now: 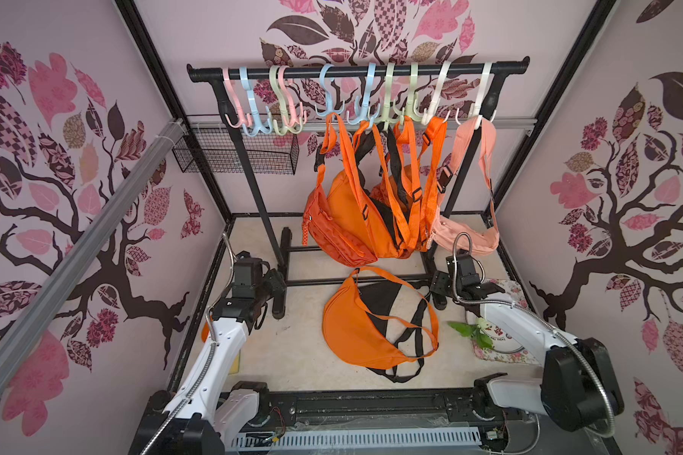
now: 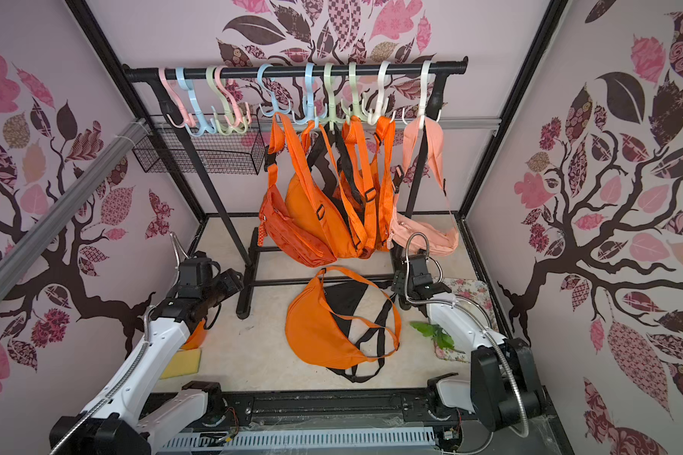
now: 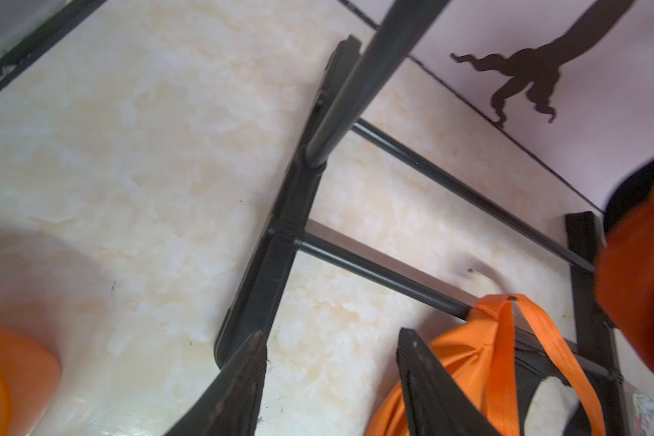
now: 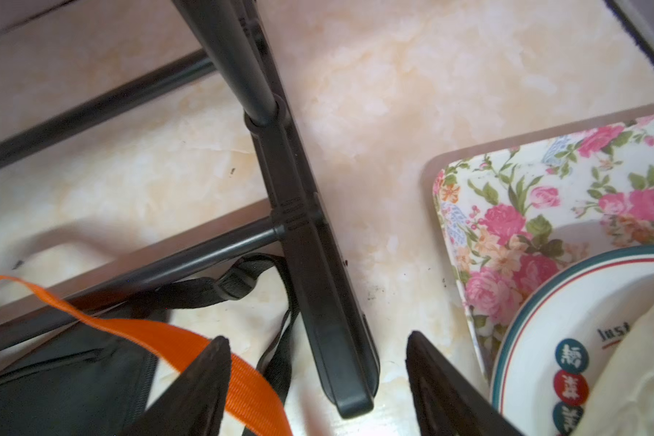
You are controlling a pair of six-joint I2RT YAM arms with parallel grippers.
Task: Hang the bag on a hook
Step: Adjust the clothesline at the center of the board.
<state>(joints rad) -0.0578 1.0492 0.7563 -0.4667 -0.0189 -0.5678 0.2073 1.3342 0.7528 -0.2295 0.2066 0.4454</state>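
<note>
In both top views the black clothes rack (image 1: 355, 71) (image 2: 292, 72) stands at the far side of the table (image 1: 292, 354). From its top bar hangs a cluster of hanging orange bags (image 1: 351, 220), and at the right end a pink bag (image 1: 470, 236).

The orange bag (image 1: 355, 331) of my task is not on a hook. It lies flat on the table in front of the rack's lower bars, between my two arms. Its orange strap (image 4: 136, 330) is looped over it, and the far end of the loop reaches the front lower bar.

A wire basket (image 1: 237, 153) is mounted behind the rack's left post. On the right side a floral tray (image 4: 506, 211) lies near the rack's right foot, and a plate (image 4: 544, 339) sits on it.

The left gripper (image 3: 333, 336) hovers beside the rack's left foot. Its jaws stand moderately apart and I see nothing between them. The right gripper (image 4: 318, 338) hovers above the rack's right foot with its jaws wide apart, and it holds nothing. The strap passes under one of its fingers; I cannot tell if they touch.

The pastel hooks (image 1: 286, 114) hang in a row along the top bar, and those on the left half carry nothing. A green sprig (image 1: 466, 329) lies at the tray's near corner, just beside the orange bag.
</note>
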